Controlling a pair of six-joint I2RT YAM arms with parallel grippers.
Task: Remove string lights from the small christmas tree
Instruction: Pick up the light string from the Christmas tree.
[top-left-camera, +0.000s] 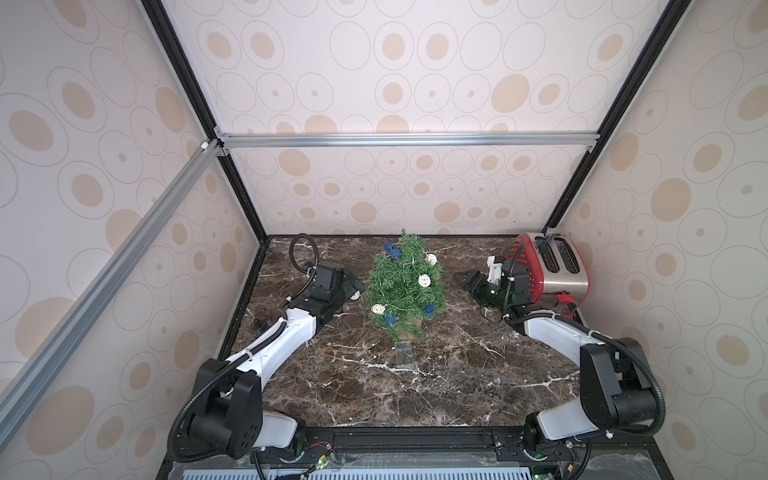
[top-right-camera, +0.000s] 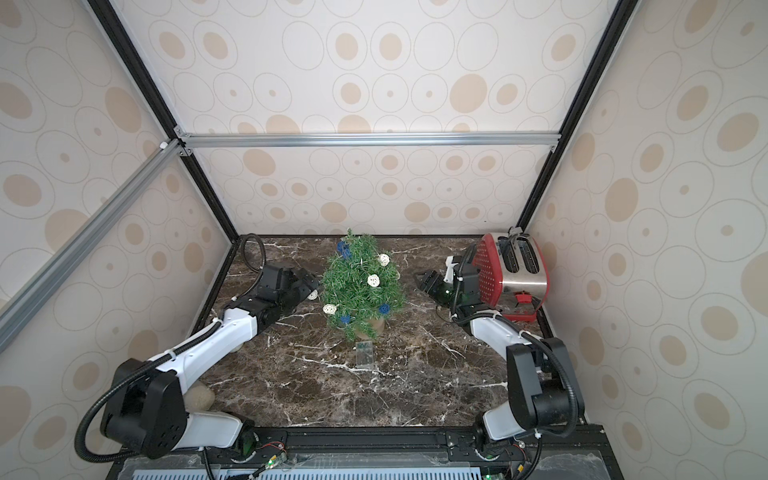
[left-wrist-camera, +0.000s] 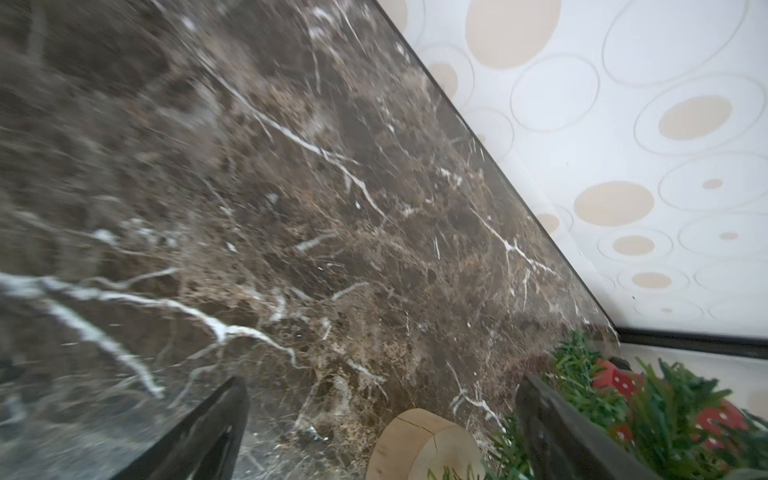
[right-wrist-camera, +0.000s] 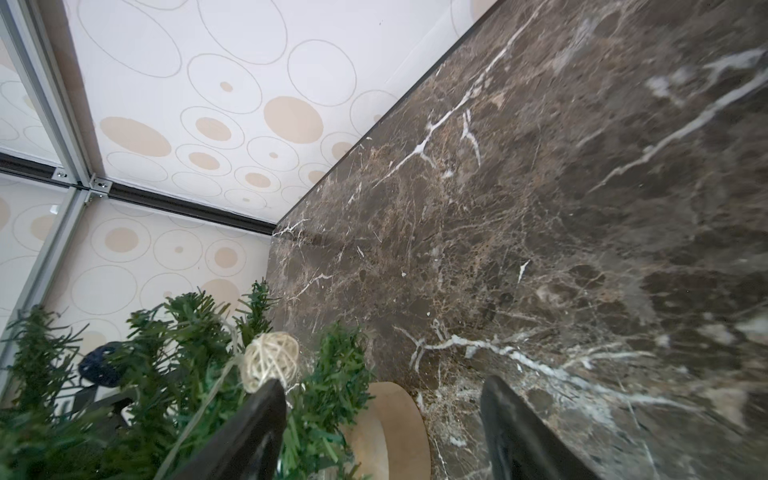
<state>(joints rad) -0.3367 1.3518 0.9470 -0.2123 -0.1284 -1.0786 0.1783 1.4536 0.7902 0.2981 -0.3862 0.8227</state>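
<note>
tree (top-left-camera: 405, 282) standing midway along the table (top-left-camera: 457, 374), lights (top-left-camera: 424, 280) winding around its branches, battery box (top-left-camera: 403, 353) lying just in front of its base, left gripper (top-left-camera: 357, 289) gaping beside the tree's left edge, right gripper (top-left-camera: 462, 280) hovering open near its right edge, toaster (top-left-camera: 552, 266) sitting close behind that arm
</note>
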